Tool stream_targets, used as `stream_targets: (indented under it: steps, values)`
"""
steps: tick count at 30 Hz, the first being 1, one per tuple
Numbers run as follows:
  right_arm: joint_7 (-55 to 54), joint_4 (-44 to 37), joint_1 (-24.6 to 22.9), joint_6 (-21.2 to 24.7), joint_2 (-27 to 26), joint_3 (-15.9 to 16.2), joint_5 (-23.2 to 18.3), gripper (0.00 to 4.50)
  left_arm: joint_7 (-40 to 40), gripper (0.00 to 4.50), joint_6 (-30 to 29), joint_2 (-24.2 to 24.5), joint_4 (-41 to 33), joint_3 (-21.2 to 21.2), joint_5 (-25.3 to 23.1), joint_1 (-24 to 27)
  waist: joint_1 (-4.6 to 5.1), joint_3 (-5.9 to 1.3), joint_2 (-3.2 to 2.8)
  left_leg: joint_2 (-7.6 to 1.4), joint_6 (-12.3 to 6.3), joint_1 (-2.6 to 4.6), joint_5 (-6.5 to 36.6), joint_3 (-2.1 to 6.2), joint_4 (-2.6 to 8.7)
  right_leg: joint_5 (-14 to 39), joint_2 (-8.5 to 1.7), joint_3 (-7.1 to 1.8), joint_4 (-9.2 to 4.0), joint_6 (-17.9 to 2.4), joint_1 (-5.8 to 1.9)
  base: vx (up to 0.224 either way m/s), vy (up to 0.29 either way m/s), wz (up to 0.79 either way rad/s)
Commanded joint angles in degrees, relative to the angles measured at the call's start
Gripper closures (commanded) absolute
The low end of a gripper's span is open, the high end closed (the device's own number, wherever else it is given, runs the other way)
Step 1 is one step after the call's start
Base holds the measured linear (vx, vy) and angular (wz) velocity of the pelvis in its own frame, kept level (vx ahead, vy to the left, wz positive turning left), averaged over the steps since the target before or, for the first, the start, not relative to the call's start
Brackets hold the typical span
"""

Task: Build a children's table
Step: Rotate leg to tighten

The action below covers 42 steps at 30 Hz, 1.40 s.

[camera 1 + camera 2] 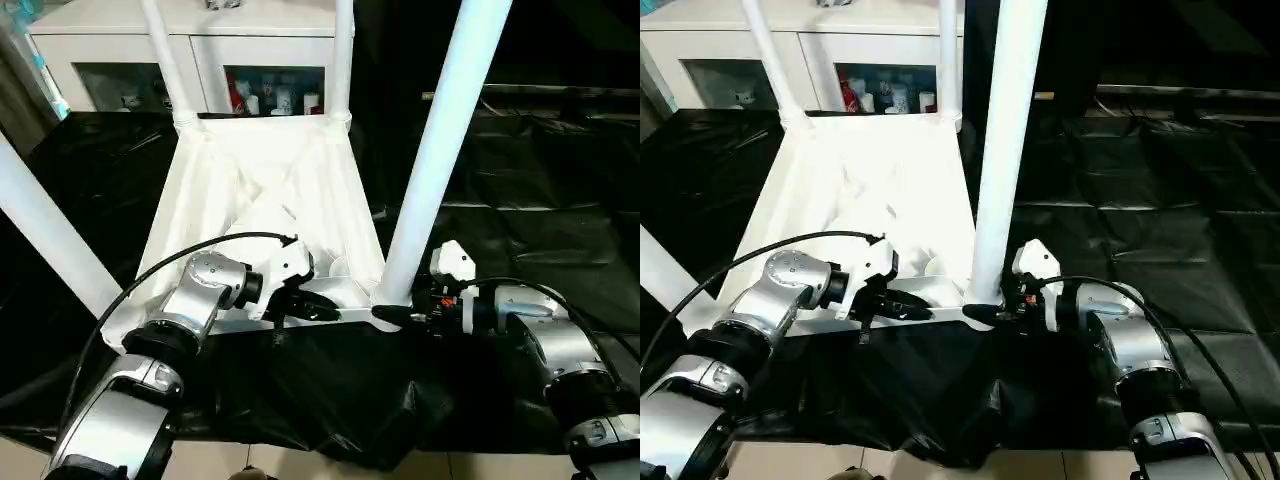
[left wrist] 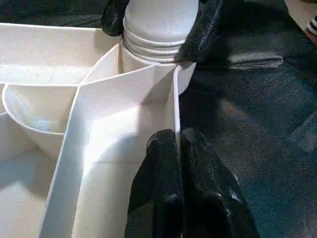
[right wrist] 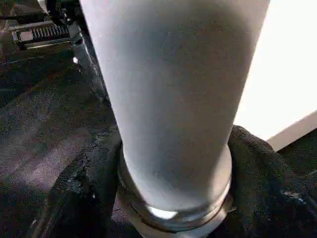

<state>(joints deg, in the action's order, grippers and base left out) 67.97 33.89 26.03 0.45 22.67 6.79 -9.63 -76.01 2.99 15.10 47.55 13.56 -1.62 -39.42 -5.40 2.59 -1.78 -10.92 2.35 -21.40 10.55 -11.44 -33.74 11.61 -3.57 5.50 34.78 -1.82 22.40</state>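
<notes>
a: nearest, what's each gripper doing?
b: left gripper (image 2: 178, 148) pinches the near rim of the upside-down tabletop (image 1: 270, 190), fingers pressed together on the wall. right gripper (image 1: 392, 313) clamps the base of the near right leg (image 1: 440, 150), seated in its corner socket.
a: further back?
b: two far legs stand upright; behind them, a white cabinet (image 1: 110, 40). black sheeting (image 1: 540, 190) lies underneath.

Count: 1 tabletop (image 1: 262, 190), upside down on the black sheet (image 1: 530, 200). 4 legs up: far-left corner (image 1: 166, 55), far-right (image 1: 343, 55), near-left (image 1: 45, 235), near-right (image 1: 445, 130). 2 grippers: left (image 1: 318, 305), right (image 1: 392, 313). 1 cabinet (image 1: 120, 50).
</notes>
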Motion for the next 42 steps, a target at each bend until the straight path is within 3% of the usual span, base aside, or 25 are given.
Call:
stream_targets:
  steps: [1, 3, 5, 8, 12, 13, 14, 15, 16, 19, 22, 26, 31, 34, 42]
  values:
    - [-2.5, 0.4, -0.8, 0.2, -1.3, -0.1, 0.1, 1.76, 3.1, 4.5, 1.5, -1.4, 0.0, 0.3, -0.3, -0.5, -0.02, -3.62, 0.83, -3.22, -6.18, 0.62, 6.8, 1.47, 3.11, 7.9, -5.67, -3.46, -4.29, -11.6, -2.98, 0.0, 0.0, 0.0]
    - [-6.5, 1.7, -0.6, -0.5, -2.0, -0.3, 1.6, 1.77, 6.5, 4.5, 1.5, -2.0, 1.2, 0.1, -1.2, -1.2, 0.08, -3.55, 0.83, -3.21, -5.86, 0.64, 7.1, 1.51, 3.17, 8.7, -5.63, -3.42, -4.38, -11.4, -2.86, 0.0, 0.0, 0.0]
    - [-19.3, 6.7, 0.7, 0.4, -5.2, -2.1, 4.4, 1.78, 16.2, 4.5, 0.9, -5.0, 4.9, -1.2, -2.5, -3.4, 0.79, -3.03, 0.76, -2.94, -3.78, 1.04, 10.3, 1.56, 3.4, 15.4, -5.68, -3.36, -5.27, -10.5, -2.45, 0.0, 0.0, 0.0]
    - [-28.1, 9.3, 1.4, 1.8, -8.1, -4.1, 4.6, 1.78, 20.4, 4.5, 0.2, -7.2, 6.4, -1.3, -3.0, -4.6, 1.22, -2.62, 1.04, -2.67, -1.79, 1.68, 14.3, 1.82, 3.72, 26.0, -5.89, -3.29, -6.6, -7.6, -2.34, 0.0, 0.0, 0.0]
    - [-38.6, 12.0, 2.8, 3.2, -11.7, -6.4, 4.4, 1.78, 25.8, 4.5, -0.8, -10.4, 8.6, -1.2, -3.8, -6.3, 1.72, -2.78, 0.96, -2.73, -1.99, 1.52, 14.2, 1.9, 3.87, 24.2, -5.72, -3.46, -6.43, -7.3, -2.35, 0.0, 0.0, 0.0]
    - [-45.4, 13.6, 3.9, 3.5, -14.6, -7.5, 4.8, 1.78, 29.7, 4.5, -1.2, -13.3, 10.7, -1.5, -3.9, -7.8, 1.96, -2.85, 0.66, -2.78, -1.85, 1.55, 13.9, 1.89, 3.91, 22.7, -5.71, -3.59, -6.37, -7.7, -2.17, 0.0, 0.0, 0.0]
    - [-45.4, 13.6, 3.9, 3.5, -14.6, -7.5, 4.8, 1.78, 29.7, 4.5, -1.2, -13.3, 10.7, -1.5, -3.9, -7.8, 2.17, -2.94, 0.65, -2.81, -1.37, 1.72, 13.9, 1.94, 3.9, 21.3, -5.69, -3.55, -6.16, -8.5, -2.21, 0.0, 0.0, 0.0]
    - [-46.9, 13.9, 4.4, 3.5, -15.9, -7.3, 5.2, 1.78, 30.5, 4.5, -1.1, -14.3, 11.4, -1.6, -3.9, -8.3, 2.23, -2.96, 0.76, -2.72, -1.54, 1.44, 13.6, 1.97, 3.89, 20.5, -5.75, -3.54, -6.1, -8.7, -2.47, 0.0, 0.0, 0.0]
    - [-47.5, 14.0, 4.7, 3.4, -16.9, -6.5, 6.0, 1.78, 31.0, 4.5, -1.0, -15.0, 11.8, -1.6, -3.9, -8.7, 2.06, -3.09, 0.53, -2.65, -1.96, 1.46, 12.9, 1.88, 3.75, 18.9, -5.79, -3.64, -6.02, -9.0, -2.45, 0.0, 0.0, 0.0]
    - [-44.9, 12.7, 4.7, 1.4, -18.0, -4.1, 7.2, 1.78, 30.7, 4.5, -0.5, -15.6, 12.2, -1.4, -3.8, -9.1, 2.0, -3.18, 0.72, -2.55, -3.61, 1.08, 11.1, 1.69, 3.58, 15.1, -5.79, -3.66, -5.66, -9.9, -2.8, 0.0, 0.0, 0.0]
    - [-41.3, 11.1, 4.2, -0.6, -17.5, -3.4, 6.5, 1.06, 29.2, 4.5, -0.1, -14.9, 12.1, -1.2, -3.7, -8.7, 1.87, -3.11, 0.78, -2.59, -4.26, 0.99, 10.8, 1.68, 3.59, 16.0, -5.82, -3.57, -5.72, -9.6, -2.88, 0.0, 0.0, 0.0]
    - [-35.6, 9.3, 3.7, -1.9, -15.5, -3.6, 5.0, 0.72, 26.1, 4.5, 0.8, -13.5, 11.8, -1.3, -3.4, -8.2, 1.82, -3.15, 0.93, -2.67, -5.01, 0.84, 10.5, 1.71, 3.56, 15.3, -5.85, -3.57, -5.64, -9.8, -3.0, 0.0, 0.0, 0.0]
    - [-18.6, 5.2, 1.1, -3.8, -7.4, -1.7, 3.2, 0.65, 12.9, 4.5, 2.6, -9.4, 7.0, 0.3, -1.3, -4.4, 1.29, -3.27, 1.18, -2.91, -6.96, 0.51, 8.6, 1.57, 3.31, 11.5, -5.73, -3.46, -5.03, -10.8, -3.4, 0.0, 0.0, 0.0]
    - [-11.8, 3.2, 0.2, -4.0, -3.7, -0.8, 2.8, 0.65, 8.6, 4.5, 2.9, -7.4, 5.3, 1.1, -1.1, -2.9, 1.04, -3.32, 1.13, -3.06, -7.72, 0.43, 8.1, 1.42, 3.16, 10.0, -5.69, -3.46, -4.77, -11.4, -3.16, 0.0, 0.0, 0.0]
    - [-2.4, 0.8, -0.1, -3.5, 1.1, -0.9, 0.5, 0.65, 0.2, 4.5, 1.7, -3.3, 0.4, 1.6, 0.3, 0.1, 0.3, -3.17, 1.22, -3.31, -6.19, 0.88, 9.5, 1.43, 3.44, 13.4, -5.76, -3.56, -5.01, -10.8, -2.81, 0.0, 0.0, 0.0]
